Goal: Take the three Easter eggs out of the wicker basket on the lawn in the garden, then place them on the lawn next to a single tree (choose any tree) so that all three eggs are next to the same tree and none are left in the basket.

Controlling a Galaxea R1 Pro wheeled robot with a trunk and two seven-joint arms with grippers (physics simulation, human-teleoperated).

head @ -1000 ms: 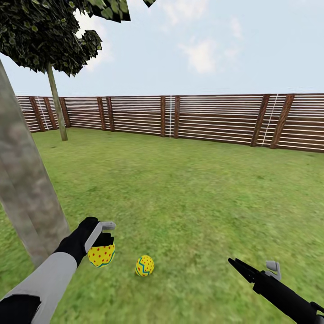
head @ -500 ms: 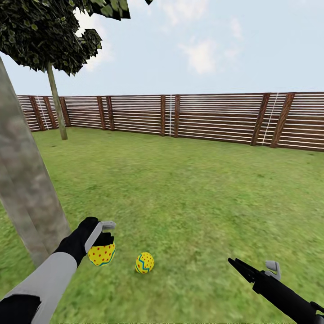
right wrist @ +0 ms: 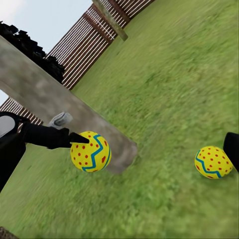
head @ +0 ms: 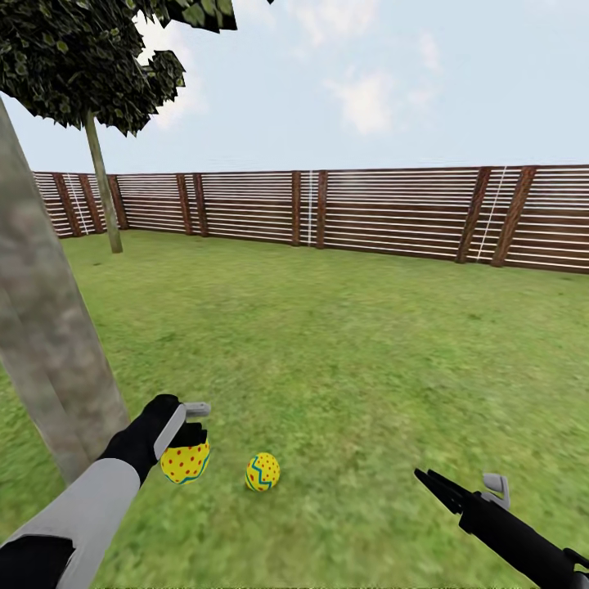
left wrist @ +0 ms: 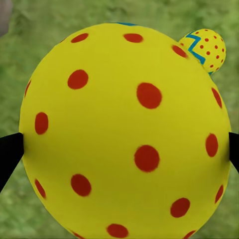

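1 dotted egg between left jaws, over lawn

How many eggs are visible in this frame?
2. One egg is held in the left gripper near the tree; the other egg lies on the lawn beside it.

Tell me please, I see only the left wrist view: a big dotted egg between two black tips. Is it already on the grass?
Observer: Not clearly. In the head view the left gripper holds the dotted egg low by the lawn; contact cannot be told.
Operator: Is a tree near?
Observer: Yes, the tree trunk stands just beside that arm.
Operator: And the right gripper?
Observer: The right gripper carries nothing; the zigzag egg lies on the grass.
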